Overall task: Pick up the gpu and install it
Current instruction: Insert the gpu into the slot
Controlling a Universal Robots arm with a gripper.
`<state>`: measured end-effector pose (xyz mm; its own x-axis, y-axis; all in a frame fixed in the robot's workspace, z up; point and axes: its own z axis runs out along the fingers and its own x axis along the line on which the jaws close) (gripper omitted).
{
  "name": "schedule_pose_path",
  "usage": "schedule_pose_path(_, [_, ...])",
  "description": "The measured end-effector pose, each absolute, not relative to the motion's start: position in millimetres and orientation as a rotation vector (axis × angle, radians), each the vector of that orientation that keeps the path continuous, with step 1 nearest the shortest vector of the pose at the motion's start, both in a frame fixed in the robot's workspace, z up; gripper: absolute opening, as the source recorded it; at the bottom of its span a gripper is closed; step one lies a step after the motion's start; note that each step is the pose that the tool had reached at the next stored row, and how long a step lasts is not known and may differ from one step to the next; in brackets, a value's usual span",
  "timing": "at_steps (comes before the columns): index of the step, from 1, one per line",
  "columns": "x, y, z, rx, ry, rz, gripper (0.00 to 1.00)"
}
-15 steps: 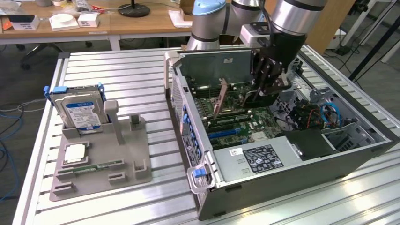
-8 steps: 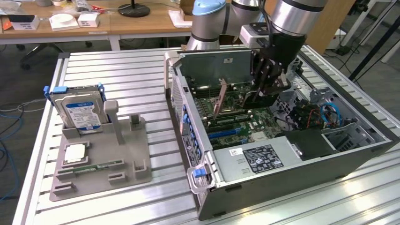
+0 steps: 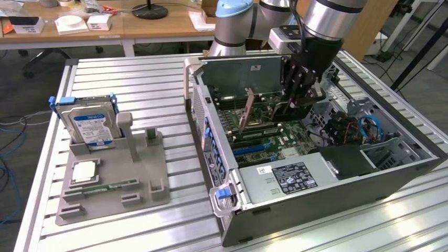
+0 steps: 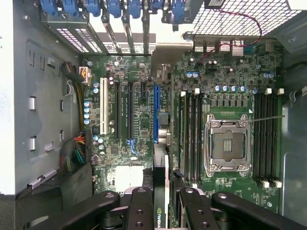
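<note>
Fingers (image 4: 139,211), black, clenched on gpu (image 4: 160,191): card edge-on between the pads, hanging inside the open case (image 3: 392,173). Gripper (image 3: 297,94) above motherboard (image 4: 230,76). Just past the card's edge: blue slot (image 4: 156,115). Farther out: CPU socket (image 4: 227,146). Well apart, outside the case: hard drive (image 3: 87,123) upright in grey holder (image 3: 133,178).
</note>
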<state>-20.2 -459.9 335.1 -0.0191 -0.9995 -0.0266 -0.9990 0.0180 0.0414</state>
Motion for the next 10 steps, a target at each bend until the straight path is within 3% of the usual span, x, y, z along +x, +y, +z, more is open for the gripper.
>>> schedule_pose_path(10, [-28.6, -460.6, 330.5, 2.195, -2.236, -0.069, 0.26])
